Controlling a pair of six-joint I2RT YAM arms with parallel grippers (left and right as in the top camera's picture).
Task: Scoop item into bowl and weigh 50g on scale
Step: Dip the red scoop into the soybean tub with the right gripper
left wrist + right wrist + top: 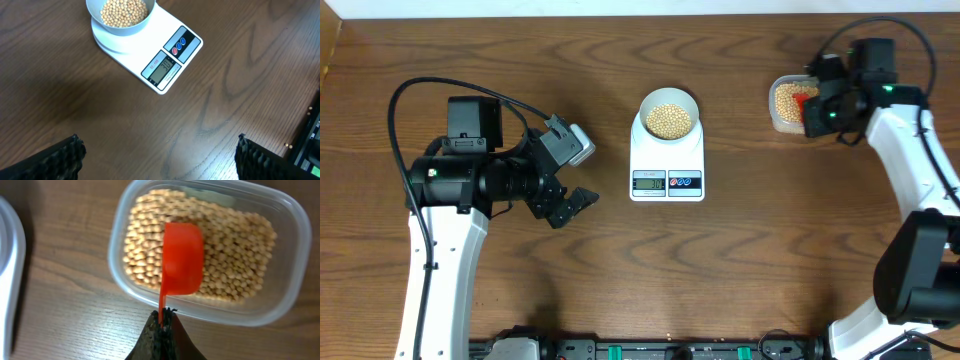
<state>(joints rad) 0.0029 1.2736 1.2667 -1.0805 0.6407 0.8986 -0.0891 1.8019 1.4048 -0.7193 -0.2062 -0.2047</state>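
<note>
Pinching the one red scoop (182,257) by its handle, the right gripper (162,322) holds it over beans (145,245) in the single tub (299,255) just ahead (overhead, the wrist hides most of this). The left gripper (159,150), arm bent, hangs wide open; ahead of it, one bowl (120,31) of beans sits on one scale (165,55).

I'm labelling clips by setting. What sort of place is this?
Likely a robotics lab tabletop, not a real kitchen: a wood-grain table, a scale carrying a bowl of beans, cabled robot arms.
</note>
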